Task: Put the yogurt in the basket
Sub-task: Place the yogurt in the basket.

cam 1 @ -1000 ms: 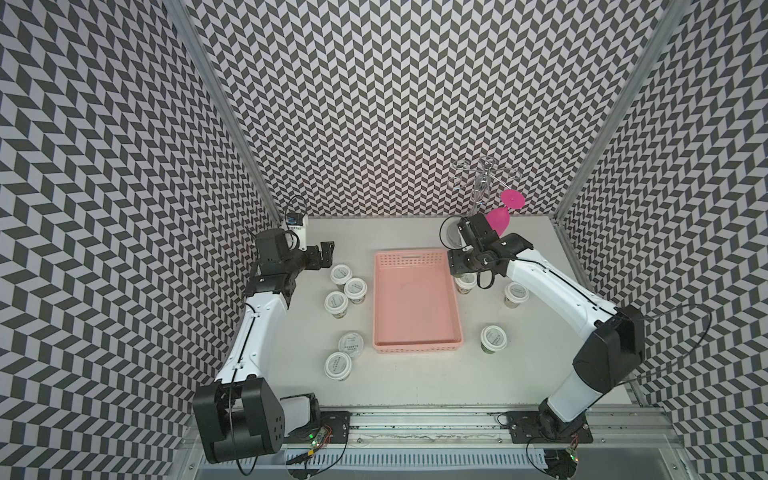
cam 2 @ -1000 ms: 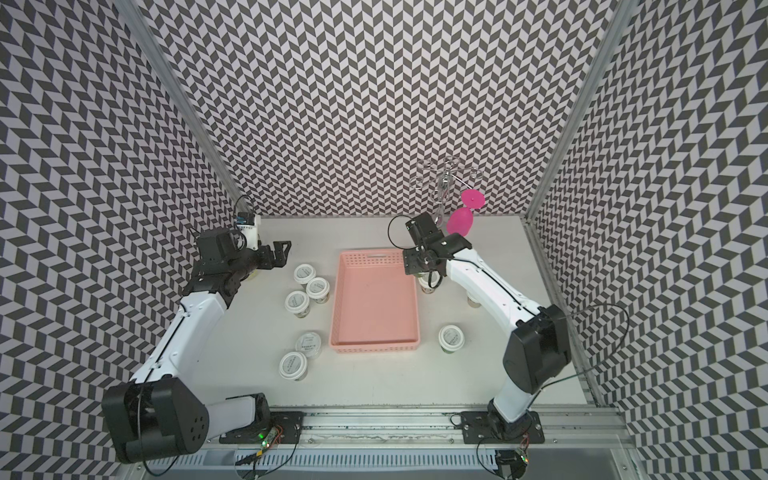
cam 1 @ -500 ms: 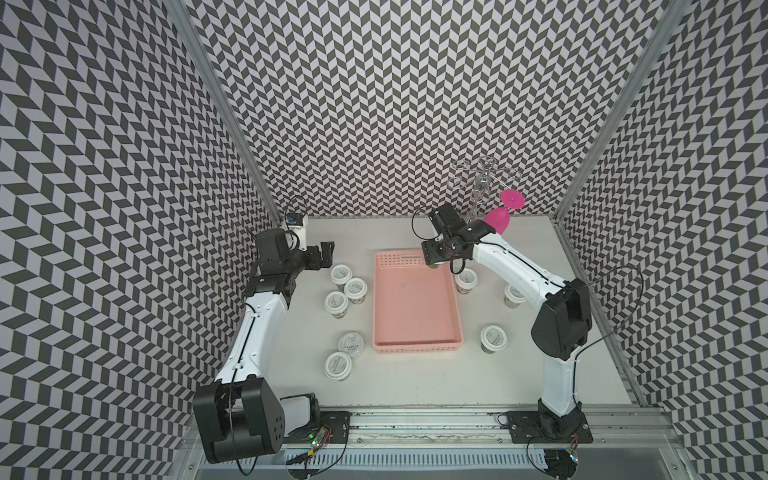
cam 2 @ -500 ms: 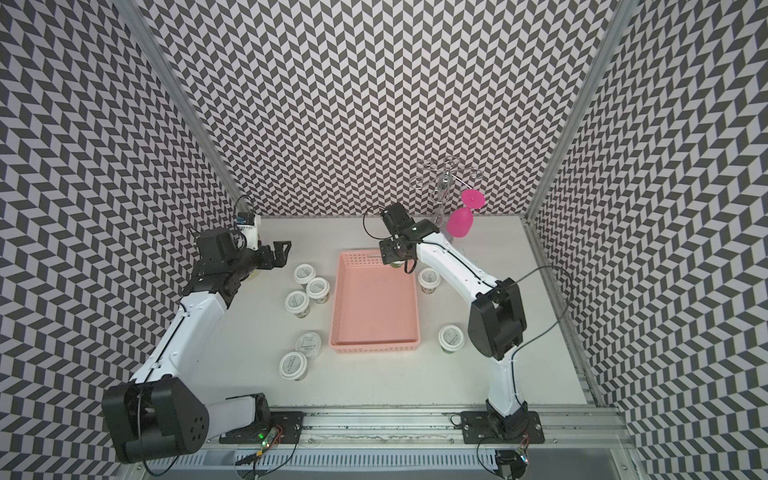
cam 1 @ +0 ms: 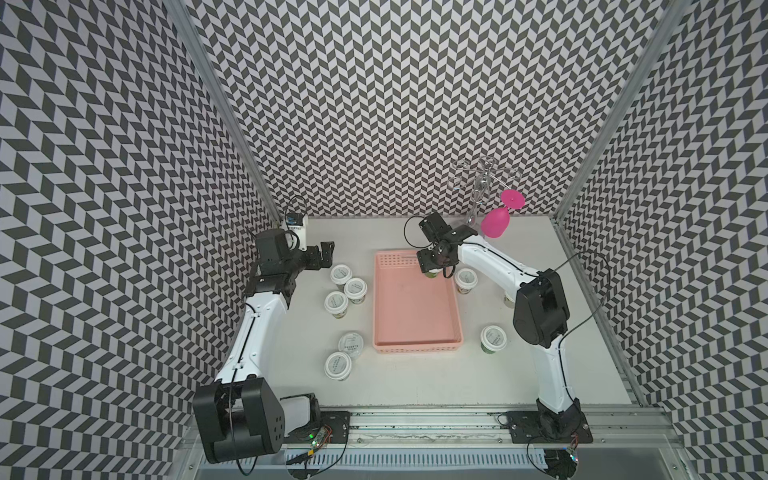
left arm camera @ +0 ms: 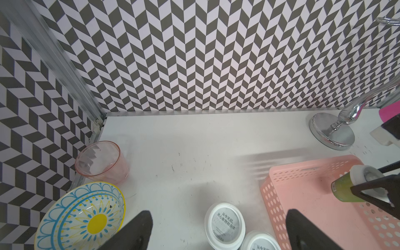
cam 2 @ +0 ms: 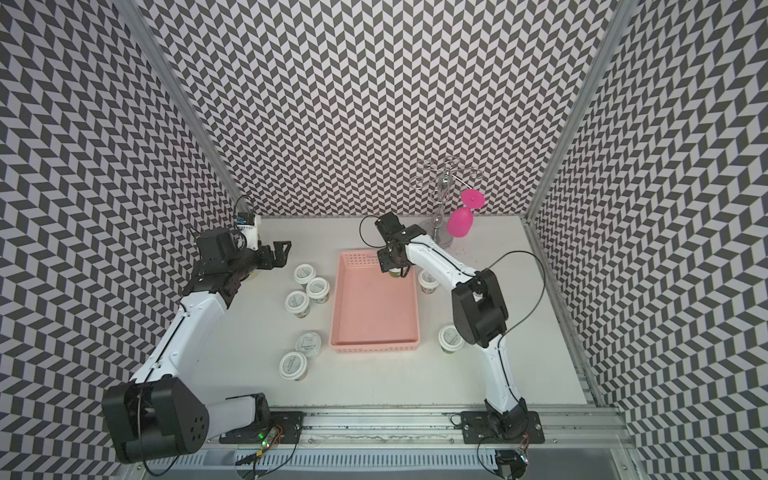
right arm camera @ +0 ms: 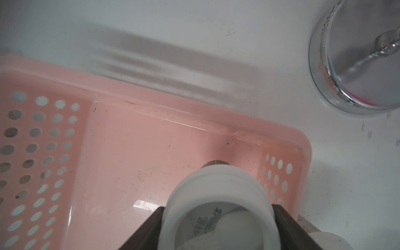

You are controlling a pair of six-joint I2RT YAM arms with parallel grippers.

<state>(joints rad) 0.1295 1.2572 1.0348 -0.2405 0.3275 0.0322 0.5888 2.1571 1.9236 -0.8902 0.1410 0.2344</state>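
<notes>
White tabletop, boxed in by black-and-white chevron walls with aluminium corner posts. At centre is one shallow rectangular pale-pink plastic basket (cam 1: pixel 417 348) with perforated sides.

The right gripper (cam 1: pixel 432 270) hangs over the basket's far right corner, jaws clamped on one small round yogurt cup (right arm camera: pixel 216 190) with a white lid and green body. The cup is inside the rim line. Contact with the basket floor: cannot tell.

Around it:
- One chrome glass stand (cam 1: pixel 478 199) with a round mirrored base is on the table just behind the gripper, apart from the basket.
- One magenta stemmed glass (cam 1: pixel 495 222) hangs upside down from the stand.
- One loose cup (cam 1: pixel 465 279) sits just outside the basket's right wall, close to the gripper.

The left gripper (cam 1: pixel 326 255) hovers at the far left, jaws wide apart. Three cups (cam 1: pixel 355 287) are bunched between it and the basket. By the far left corner, side by side, are one clear pinkish tumbler (left arm camera: pixel 101 162) and one blue-patterned bowl with a yellow centre (left arm camera: pixel 82 216).

Yogurt count:
- One held.
- Three bunched on the left.
- Two cups (cam 1: pixel 338 364) near the basket's front left corner.
- The loose cup, plus one front-right cup (cam 1: pixel 493 337).

That makes eight certain. A pale sliver (cam 1: pixel 508 300) at the right arm's elbow is too hidden to tell.
</notes>
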